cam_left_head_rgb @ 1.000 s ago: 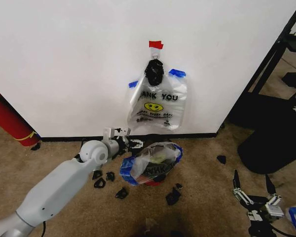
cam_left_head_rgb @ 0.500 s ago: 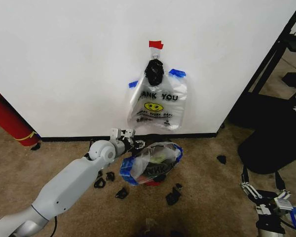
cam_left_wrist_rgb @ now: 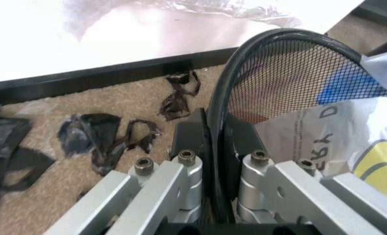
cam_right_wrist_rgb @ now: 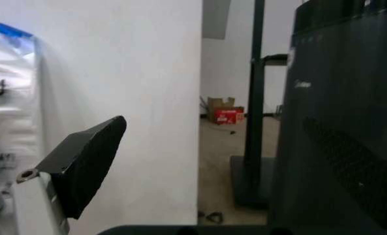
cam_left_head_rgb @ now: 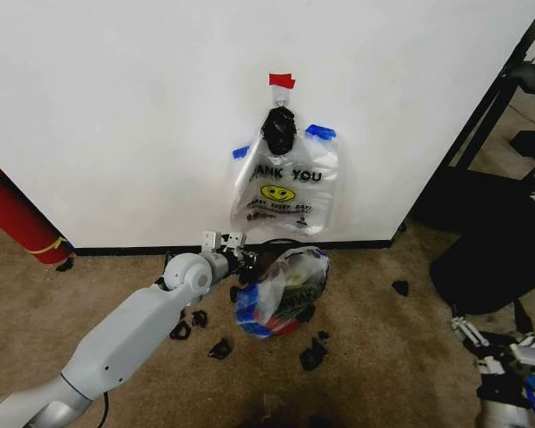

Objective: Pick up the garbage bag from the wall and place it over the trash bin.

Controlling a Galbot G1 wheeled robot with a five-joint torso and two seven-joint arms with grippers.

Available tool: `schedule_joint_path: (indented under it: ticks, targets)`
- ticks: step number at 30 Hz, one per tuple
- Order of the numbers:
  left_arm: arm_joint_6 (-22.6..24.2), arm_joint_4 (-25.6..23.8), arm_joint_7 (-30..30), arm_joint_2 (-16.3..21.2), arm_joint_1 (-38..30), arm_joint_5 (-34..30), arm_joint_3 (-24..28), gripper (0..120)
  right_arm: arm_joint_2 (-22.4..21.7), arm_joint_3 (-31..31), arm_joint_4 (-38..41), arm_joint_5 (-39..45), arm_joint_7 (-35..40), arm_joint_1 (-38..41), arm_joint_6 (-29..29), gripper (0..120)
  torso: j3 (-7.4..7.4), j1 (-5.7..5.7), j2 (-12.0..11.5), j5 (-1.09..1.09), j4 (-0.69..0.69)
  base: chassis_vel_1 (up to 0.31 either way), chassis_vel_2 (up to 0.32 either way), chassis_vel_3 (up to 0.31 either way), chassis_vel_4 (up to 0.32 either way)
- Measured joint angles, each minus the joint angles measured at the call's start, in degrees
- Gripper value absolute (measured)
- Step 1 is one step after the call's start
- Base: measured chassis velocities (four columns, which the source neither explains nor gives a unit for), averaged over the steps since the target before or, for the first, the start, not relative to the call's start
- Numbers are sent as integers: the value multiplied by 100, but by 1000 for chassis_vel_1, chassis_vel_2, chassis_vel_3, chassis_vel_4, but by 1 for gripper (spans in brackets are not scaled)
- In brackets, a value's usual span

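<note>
Garbage bag: the clear crinkly garbage bag (cam_left_head_rgb: 290, 278) with blue patches is draped over the trash bin on the carpet, just in front of the baseboard, bunched up and leaning toward the wall.
Trash bin: the trash bin (cam_left_head_rgb: 269, 327) stands on the floor below the hanging printed bag; its red lower body shows under the plastic, and in the left wrist view its black mesh wall and rim (cam_left_wrist_rgb: 281, 73) are seen close up.
Left gripper: the left gripper (cam_left_head_rgb: 242, 260) reaches to the bin's far-left edge; in the wrist view its two black fingers (cam_left_wrist_rgb: 188, 139) are pressed together on the bin's thin black rim.
Printed bag: the "THANK YOU" smiley bag (cam_left_head_rgb: 285, 192) hangs on the wall (cam_left_head_rgb: 116, 107) from a hook under red tape.
Floor: dark scraps (cam_left_head_rgb: 219, 349) lie scattered on the carpet around the bin.
Right gripper: the right gripper (cam_left_head_rgb: 497, 343) hangs low at the robot's right, well apart from the bin, its fingers spread apart.
</note>
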Motion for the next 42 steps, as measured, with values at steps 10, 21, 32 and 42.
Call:
schedule_joint_path:
  ticks: [10, 21, 32, 42]
  targets:
    - [-336, -1550, -1406, 172, 1241, -869, -976, 4, 64, -831, 35, -79, 110, 123, -309, 100, -1, 0, 0, 0, 1, 0, 0, 0, 0]
    - [-1862, -2427, -2513, -491, 2648, -455, -1425, 4, 89, -1195, -67, -278, 118, 380, -536, 100, -1, -1, 0, 1, 1, 0, 0, 0, 0]
    - [-2964, -2299, -2335, -1252, 3405, 813, -1366, 4, 346, -1301, 26, -489, 84, 191, -534, 100, -1, -1, 1, 1, 1, 0, 0, 0, 0]
    - [-3144, -2242, -2380, -1471, 3734, 1098, -1378, 4, 397, -1357, 108, -568, 83, 48, -480, 100, -1, -1, 1, 1, 1, 0, 0, 0, 0]
